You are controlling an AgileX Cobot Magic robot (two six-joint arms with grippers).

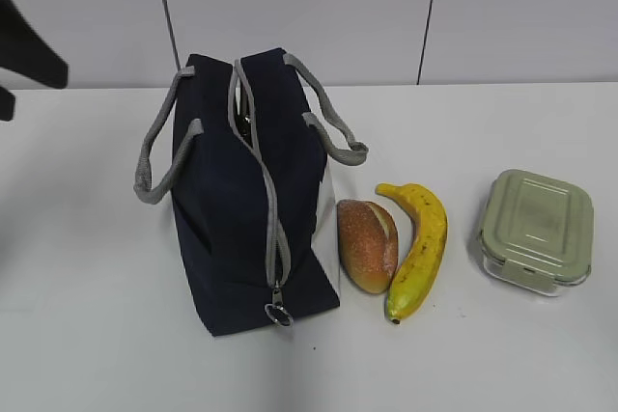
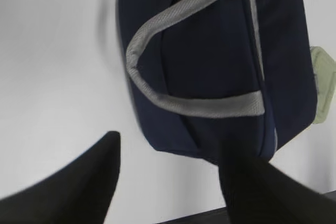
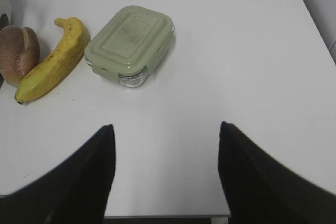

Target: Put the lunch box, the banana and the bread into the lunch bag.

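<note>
Exterior view: the lunch bag [image 1: 246, 200] stands on the white table [image 1: 87, 335], its long axis running from 12 to 6 o'clock, the grey zipper [image 1: 263, 176] following that line along the top and ending at the metal ring pull [image 1: 278, 314] at the 6 o'clock end; the grey handles [image 1: 159, 156] fall to either side. At the bag's 3 o'clock side lies the bread [image 1: 368, 245], just beside the bag, its long axis roughly 12 to 6. The banana [image 1: 417, 248] lies against the bread's 3 o'clock side, curved, one end toward 11 o'clock and the other toward 6 o'clock. The lunch box [image 1: 535, 231] sits apart from the banana at 3 o'clock, lid on. Part of my left arm [image 1: 24, 41] shows dark at the frame's 9 o'clock edge. Left wrist view: my left gripper [image 2: 168, 171] hangs above the table near the bag's end; my fingers [image 2: 84, 182] stand apart with nothing between them. The view is blurred. Right wrist view: my right gripper [image 3: 165, 166] hovers over bare table, jaws apart and empty. The lunch box lies at 11 o'clock from it, the banana and bread farther toward 10 o'clock, the banana's axis running from 1 to 7 o'clock.
</note>
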